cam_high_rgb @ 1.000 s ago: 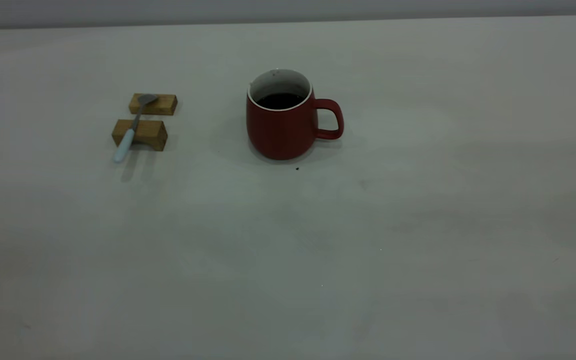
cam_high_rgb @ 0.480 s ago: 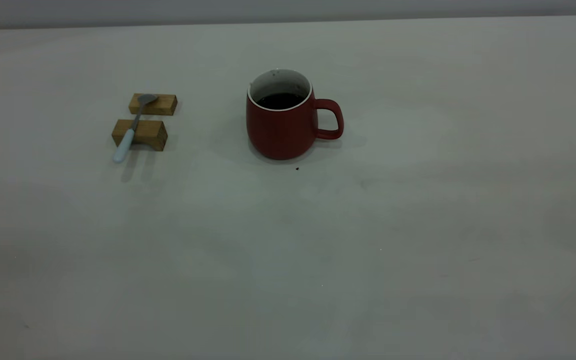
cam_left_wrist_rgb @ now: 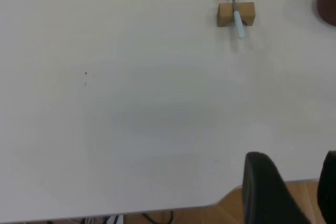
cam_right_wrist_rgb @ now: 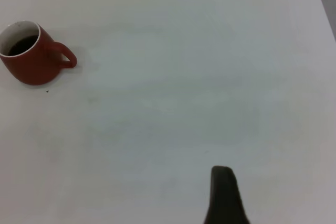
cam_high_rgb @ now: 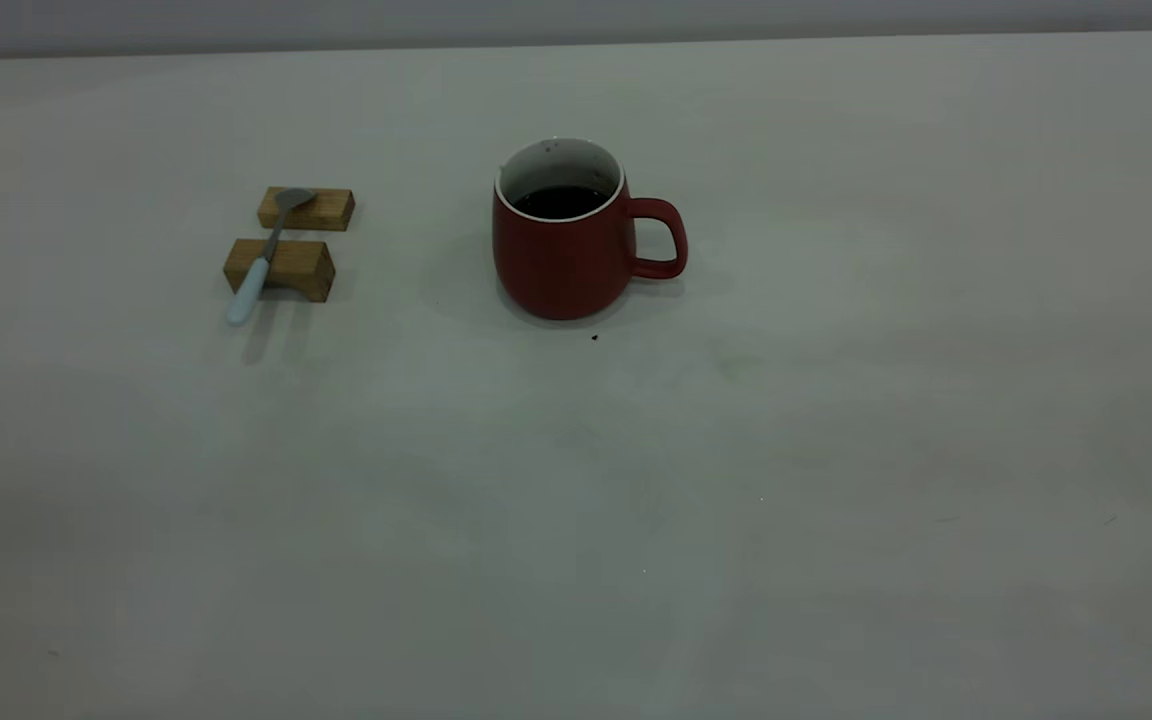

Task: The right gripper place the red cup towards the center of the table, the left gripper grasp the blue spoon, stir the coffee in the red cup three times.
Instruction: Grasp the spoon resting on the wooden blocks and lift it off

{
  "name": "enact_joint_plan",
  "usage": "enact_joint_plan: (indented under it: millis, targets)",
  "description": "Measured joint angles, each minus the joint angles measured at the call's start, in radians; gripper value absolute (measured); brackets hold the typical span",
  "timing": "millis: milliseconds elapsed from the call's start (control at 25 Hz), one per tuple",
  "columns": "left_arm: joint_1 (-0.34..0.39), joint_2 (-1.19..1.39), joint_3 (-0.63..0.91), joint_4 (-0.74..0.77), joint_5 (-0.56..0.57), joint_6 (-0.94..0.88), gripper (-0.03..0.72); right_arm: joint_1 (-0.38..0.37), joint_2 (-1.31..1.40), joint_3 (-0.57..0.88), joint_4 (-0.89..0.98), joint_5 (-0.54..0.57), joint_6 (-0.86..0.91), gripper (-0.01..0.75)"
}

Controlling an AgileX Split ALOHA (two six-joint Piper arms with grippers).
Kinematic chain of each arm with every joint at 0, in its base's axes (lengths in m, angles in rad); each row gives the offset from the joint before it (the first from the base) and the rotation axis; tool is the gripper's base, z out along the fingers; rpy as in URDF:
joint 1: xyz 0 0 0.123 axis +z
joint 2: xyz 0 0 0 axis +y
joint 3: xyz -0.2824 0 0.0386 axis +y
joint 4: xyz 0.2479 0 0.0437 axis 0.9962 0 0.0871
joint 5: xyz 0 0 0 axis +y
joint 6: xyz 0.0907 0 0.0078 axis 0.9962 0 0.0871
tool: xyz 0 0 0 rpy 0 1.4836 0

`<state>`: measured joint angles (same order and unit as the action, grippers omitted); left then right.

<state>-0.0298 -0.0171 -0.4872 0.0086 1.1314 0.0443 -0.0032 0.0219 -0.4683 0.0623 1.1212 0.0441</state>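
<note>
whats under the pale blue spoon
Two tan wooden blocks prop up the slim pale-blue-handled metal spoon: its grey bowl rests on the far block, its neck crosses the near one, its handle tip overhangs the off-white table. The blocks' undersides are hidden.

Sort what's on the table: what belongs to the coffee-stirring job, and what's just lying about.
For the job: red cup, coffee inside it, blue spoon, table.
Lying about: two wooden blocks propping the spoon, a dark speck by the cup.
</note>
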Motion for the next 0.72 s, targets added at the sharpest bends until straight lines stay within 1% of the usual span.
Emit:
enact_joint_plan:
  millis: [360,480,600,720]
  targets:
    - [0.000,0.000,-0.001,0.000,-0.002,-0.014,0.320,0.000,0.000,0.000,0.000,0.000,0.000,0.570]
    - [0.000,0.070,-0.030,0.000,-0.015,-0.025,0.327,0.000,0.000,0.000,0.001,0.000,0.000,0.570]
    - [0.000,0.219,-0.075,0.000,-0.035,-0.027,0.370,0.000,-0.001,0.000,0.001,0.000,0.000,0.570]
    - [0.000,0.415,-0.116,0.000,-0.091,-0.044,0.441,0.000,-0.001,0.000,0.001,0.000,0.000,0.570]
